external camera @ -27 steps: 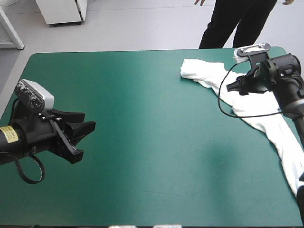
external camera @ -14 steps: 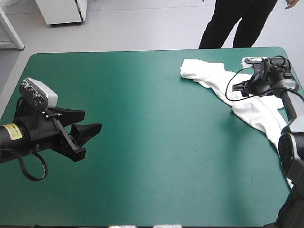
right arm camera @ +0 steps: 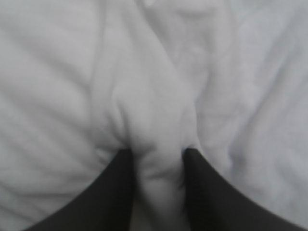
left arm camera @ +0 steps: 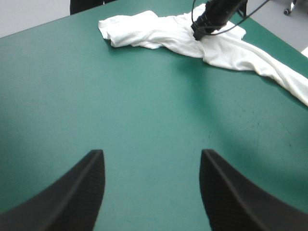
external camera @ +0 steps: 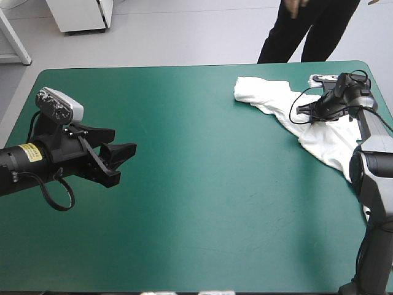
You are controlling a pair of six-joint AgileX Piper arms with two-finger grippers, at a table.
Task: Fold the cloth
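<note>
White and crumpled, the T-shirt lies strung out at the table's far right corner. The right gripper there seems nearly closed on a ridge of it, probably to drag it inward. The left gripper hovers wide open and empty over the table's left side.

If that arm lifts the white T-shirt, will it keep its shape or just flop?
Probably flop: the T-shirt lies in soft wrinkles and bunches into a ridge inside the right end effector. It looks thin, so it should rise easily, its long unheld part likely trailing across the teal-green cover.
</note>
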